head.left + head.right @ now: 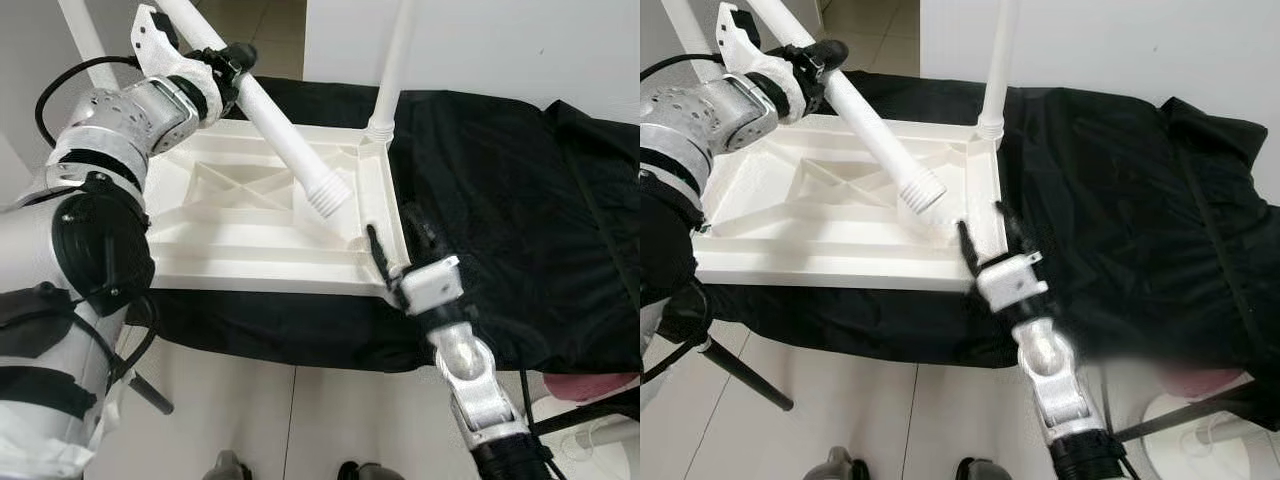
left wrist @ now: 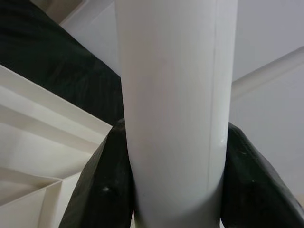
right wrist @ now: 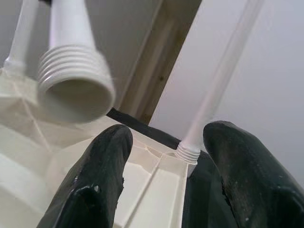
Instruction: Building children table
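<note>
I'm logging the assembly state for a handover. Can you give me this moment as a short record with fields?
tabletop: white tabletop upside down on black cloth
fitted legs: one leg upright in the far right corner socket; another stands at far left
loose leg: held leg, threaded end above the tabletop's right half
left gripper: shut on the held leg
right gripper: open, fingers astride the tabletop's near right rim

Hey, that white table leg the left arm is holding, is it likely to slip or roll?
Probably slippery: the table leg is a smooth, glossy round tube, pinched between the left end effector fingers. Likely stiff and light, since it stays straight held partway along. Set down, it would probably roll.
</note>
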You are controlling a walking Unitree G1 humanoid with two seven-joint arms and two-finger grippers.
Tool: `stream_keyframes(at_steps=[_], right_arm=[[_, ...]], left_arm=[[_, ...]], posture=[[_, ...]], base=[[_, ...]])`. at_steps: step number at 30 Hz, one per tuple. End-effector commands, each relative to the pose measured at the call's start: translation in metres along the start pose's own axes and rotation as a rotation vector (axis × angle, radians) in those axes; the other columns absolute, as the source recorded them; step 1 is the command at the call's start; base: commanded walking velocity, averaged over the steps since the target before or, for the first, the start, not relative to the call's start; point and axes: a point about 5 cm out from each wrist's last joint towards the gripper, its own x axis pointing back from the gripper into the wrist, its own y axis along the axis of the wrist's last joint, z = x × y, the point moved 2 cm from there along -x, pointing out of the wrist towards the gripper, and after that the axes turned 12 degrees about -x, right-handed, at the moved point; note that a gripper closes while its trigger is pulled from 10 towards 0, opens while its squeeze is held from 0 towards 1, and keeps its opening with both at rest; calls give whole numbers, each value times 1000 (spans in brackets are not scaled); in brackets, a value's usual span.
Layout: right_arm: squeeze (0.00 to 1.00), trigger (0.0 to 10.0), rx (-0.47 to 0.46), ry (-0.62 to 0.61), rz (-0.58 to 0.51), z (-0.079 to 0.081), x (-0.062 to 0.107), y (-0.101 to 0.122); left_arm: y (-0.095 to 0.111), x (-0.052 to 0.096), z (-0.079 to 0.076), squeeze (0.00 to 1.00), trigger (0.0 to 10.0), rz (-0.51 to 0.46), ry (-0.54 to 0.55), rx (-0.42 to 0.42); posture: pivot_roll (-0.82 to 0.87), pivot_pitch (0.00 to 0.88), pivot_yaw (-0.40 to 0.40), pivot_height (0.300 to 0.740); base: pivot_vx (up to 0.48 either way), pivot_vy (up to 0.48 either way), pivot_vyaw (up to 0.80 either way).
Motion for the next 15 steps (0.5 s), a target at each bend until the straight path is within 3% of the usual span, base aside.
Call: stream_keyframes(at_steps=[1, 4, 9, 15], right_arm=[[0, 10000, -44, -50, 43, -8, 1, -6], [0, 10000, -96, -83, 65, -13, 0, -9], [0, 10000, -297, -110, 143, -19, -12, -12], [0, 10000, -376, -119, 140, -24, -20, -6]], left_arm=[[0, -1, -2, 0, 10000, -11, -21, -35], [-3, -2, -3, 0, 10000, -11, -28, -53], [-3, -5, -11, 0, 10000, -48, -68, -100], [-2, -6, -16, 0, 10000, -75, -88, -118]], posture=[[-20, 33, -29, 740], [-18, 33, -32, 740], [-16, 34, -37, 740], [-14, 40, -47, 740]], base=[[0, 0, 0], [0, 0, 0], [0, 0, 0], [0, 0, 0]])
